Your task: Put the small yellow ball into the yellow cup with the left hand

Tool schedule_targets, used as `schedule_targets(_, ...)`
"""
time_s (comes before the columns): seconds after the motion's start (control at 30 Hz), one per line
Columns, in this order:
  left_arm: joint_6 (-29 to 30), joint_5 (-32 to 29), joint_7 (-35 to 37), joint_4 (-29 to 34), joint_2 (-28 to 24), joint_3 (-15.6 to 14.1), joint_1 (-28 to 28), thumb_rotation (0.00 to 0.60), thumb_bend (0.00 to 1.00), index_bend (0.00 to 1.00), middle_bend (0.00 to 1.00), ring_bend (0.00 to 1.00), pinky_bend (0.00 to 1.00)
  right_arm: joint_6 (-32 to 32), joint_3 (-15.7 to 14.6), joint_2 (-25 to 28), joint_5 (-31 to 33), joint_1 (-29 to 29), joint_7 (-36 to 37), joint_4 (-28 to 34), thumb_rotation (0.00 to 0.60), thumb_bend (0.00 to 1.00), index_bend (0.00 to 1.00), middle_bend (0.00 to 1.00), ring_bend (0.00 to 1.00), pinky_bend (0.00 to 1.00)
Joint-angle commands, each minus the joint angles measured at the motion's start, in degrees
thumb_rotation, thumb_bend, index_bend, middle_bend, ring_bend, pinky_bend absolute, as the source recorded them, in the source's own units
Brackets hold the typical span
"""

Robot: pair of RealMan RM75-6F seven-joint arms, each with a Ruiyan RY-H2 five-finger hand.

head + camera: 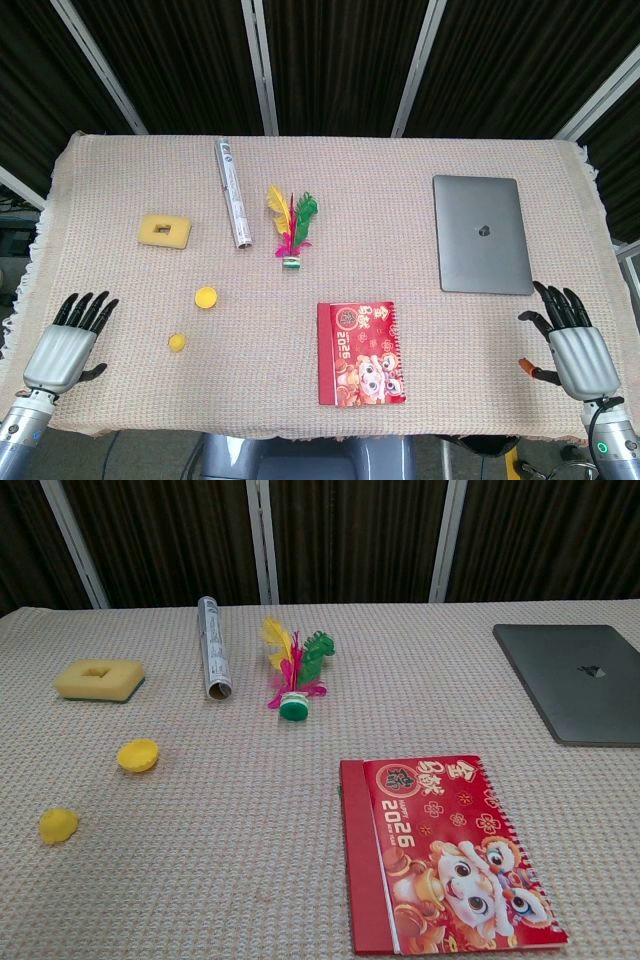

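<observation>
The left hand (68, 345) rests open on the desk (420, 250), fingers spread, holding nothing. The small yellow ball (177, 342) lies just right of it, with the yellow cup (206, 297) near the ball, farther back.

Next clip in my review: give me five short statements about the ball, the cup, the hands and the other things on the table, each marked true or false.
1. The left hand holds the small yellow ball. False: the ball lies on the cloth, apart from the hand, which is open.
2. The ball lies nearer the robot than the yellow cup. True.
3. The laptop is open. False: its lid is closed flat.
4. The red calendar lies between the ball and the right hand. True.
5. The feathered shuttlecock sits inside the yellow sponge. False: it lies right of the silver tube, apart from the sponge.
</observation>
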State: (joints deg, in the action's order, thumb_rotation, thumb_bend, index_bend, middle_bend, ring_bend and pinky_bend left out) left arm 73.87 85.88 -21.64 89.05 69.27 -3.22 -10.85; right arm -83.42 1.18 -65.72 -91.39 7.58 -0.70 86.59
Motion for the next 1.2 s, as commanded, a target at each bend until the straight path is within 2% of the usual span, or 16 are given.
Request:
schedule_targets(0.03,-0.01,0.02,0.10,0.00,-0.02,-0.04,0.01,0.600,0.14,0.03,0.00,0.00,0.02,0.09,-0.04,-0.02,-0.08,0.06,-0.08,-0.05,0.600,0.00,0.34,0.00,0.00,0.00)
schedule_targets(0.87,-0.25,-0.05,-0.23,0.22,-0.04,0.02,-0.17,0.600,0.14,0.03,0.00,0.00,0.02,-0.43,-0.02,0.18,0.01,-0.23,0.54,0.01,0.600,0.00,0.34,0.00,0.00,0.00)
schedule_targets(1.07,1.30,0.23,0.17,0.21,0.06,0.61,0.14,0.600,0.14,0.03,0.00,0.00,0.01,-0.62,-0.06,0.05,-0.29,-0.24,-0.06,-0.17,0.600,0.00,0.34,0.00,0.00,0.00)
schedule_targets(1.2,2.20,0.01,0.64,0.72,0.00,1.74,-0.10,0.600,0.13,0.09,0.00,0.00,0.01,-0.78,0.03,-0.01,-0.20,-0.31,-0.29,-0.19,0.600,0.00,0.34,0.00,0.00,0.00)
